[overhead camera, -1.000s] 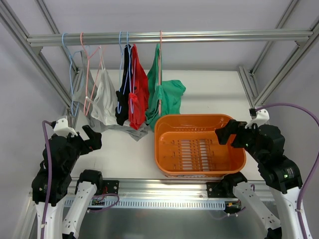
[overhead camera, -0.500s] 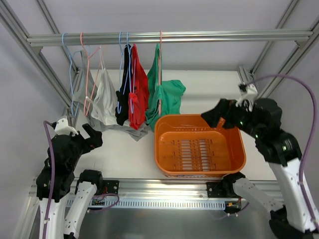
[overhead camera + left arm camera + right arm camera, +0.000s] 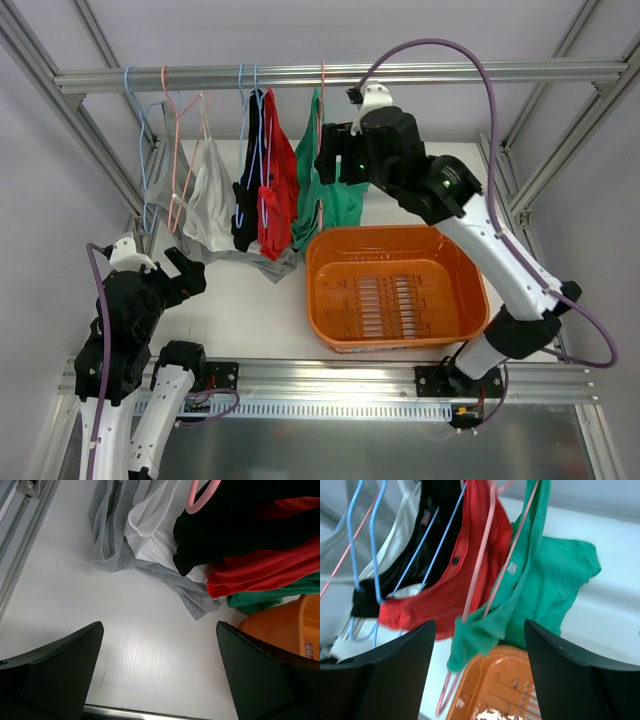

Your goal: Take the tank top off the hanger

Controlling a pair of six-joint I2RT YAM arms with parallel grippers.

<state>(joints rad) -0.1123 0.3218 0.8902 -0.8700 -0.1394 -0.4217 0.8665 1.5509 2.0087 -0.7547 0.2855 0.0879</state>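
I have the right gripper (image 3: 337,165) raised well below the rail, facing the hanging clothes, its jaws spread wide with nothing between them; through the right wrist camera the two fingers frame the tank top (image 3: 555,580) without touching it. The tank top hangs on the hanger (image 3: 321,120), hooked over the rail (image 3: 450,72) as the rightmost garment. It is bunched and lopsided, with most of the cloth drooping to the right and its lower edge just above the far rim of the basket (image 3: 480,290). The left gripper (image 3: 160,635) hovers well above the table, also wide open and holding nothing, well apart from the job. My worry is the crowding: the red top (image 3: 470,565) hangs just beside the green one, and a second pink wire crosses it. A sloppy approach could pinch red cloth or the wrong wire. If I close on the hanger's wire along with the fabric, a pull would likely drag the hanger along the rail or unhook it rather than free the strap. Because the cloth sits unevenly, I judge a strap could catch on the hanger's shoulder and swing the neighbours. I cannot tell from here exactly how the straps sit on the wire.
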